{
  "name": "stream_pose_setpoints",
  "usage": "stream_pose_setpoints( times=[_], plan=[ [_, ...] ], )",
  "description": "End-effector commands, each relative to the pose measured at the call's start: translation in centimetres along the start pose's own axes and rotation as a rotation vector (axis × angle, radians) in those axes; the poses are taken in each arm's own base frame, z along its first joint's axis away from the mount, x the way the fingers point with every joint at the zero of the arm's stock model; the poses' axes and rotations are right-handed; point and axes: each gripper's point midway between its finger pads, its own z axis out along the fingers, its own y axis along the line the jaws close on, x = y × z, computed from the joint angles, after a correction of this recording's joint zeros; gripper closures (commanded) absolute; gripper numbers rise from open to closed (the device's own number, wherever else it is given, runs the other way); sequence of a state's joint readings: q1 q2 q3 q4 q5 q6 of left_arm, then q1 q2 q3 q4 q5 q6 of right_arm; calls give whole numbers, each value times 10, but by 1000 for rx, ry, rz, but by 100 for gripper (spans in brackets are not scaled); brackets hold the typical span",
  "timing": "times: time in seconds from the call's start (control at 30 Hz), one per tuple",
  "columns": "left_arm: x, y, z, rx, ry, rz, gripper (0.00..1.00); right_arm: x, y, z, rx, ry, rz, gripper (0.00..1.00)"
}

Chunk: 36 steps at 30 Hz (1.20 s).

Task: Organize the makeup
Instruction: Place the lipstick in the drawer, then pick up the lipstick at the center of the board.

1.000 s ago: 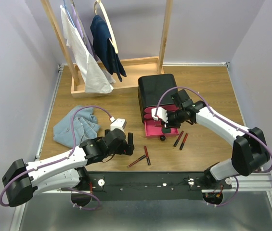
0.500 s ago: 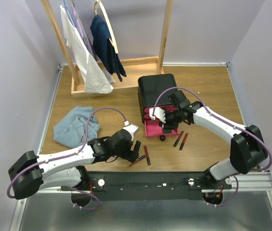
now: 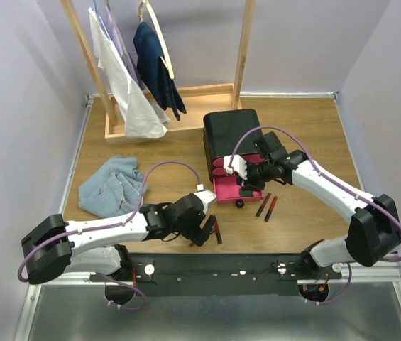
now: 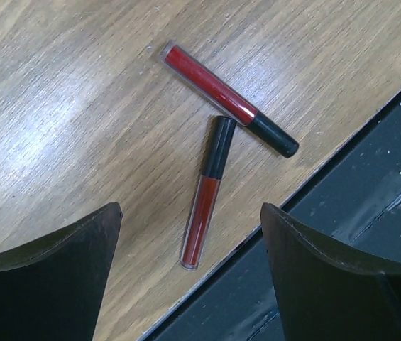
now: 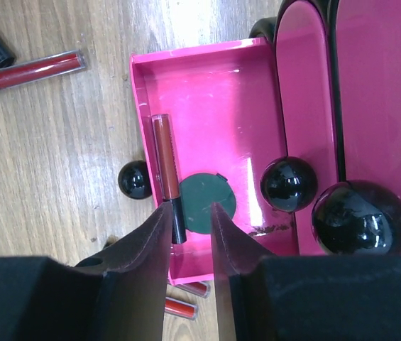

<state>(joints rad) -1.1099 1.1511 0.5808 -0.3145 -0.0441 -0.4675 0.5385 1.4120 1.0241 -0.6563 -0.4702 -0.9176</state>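
While two red, black-capped lip tubes lie in a V on the counter beneath the wide-open left gripper, the right gripper, jaws parted, overhangs a third tube in the pink drawer.

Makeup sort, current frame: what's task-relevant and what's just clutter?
Job: near-edge lip tubes; right-side lip tubes; drawer lip tube and green compact, both lying in the open pink drawer.
Clutter: light blue cloth; clothes rack; hung garments.
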Motion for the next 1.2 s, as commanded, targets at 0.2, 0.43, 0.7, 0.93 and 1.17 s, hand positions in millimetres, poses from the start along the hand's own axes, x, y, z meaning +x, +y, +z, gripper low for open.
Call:
stream_pose_setpoints(
  times=[0.2,0.43,0.7,0.93,1.17],
  plan=[
    [-11,-10,1,24,-12,41,12,-4,4,-3,-20,-24,34,65],
    [-6,-8,3,2,22,67,15,-4,5,-4,-20,-28,45,65],
    [-8,-7,5,-46,41,104,22,-2,4,-5,-16,-35,70,65],
    [-1,-9,11,-90,86,143,28,-2,5,-10,-12,-57,107,65],
    [9,-9,16,-144,129,189,37,3,3,-21,6,-97,185,65]
  ],
)
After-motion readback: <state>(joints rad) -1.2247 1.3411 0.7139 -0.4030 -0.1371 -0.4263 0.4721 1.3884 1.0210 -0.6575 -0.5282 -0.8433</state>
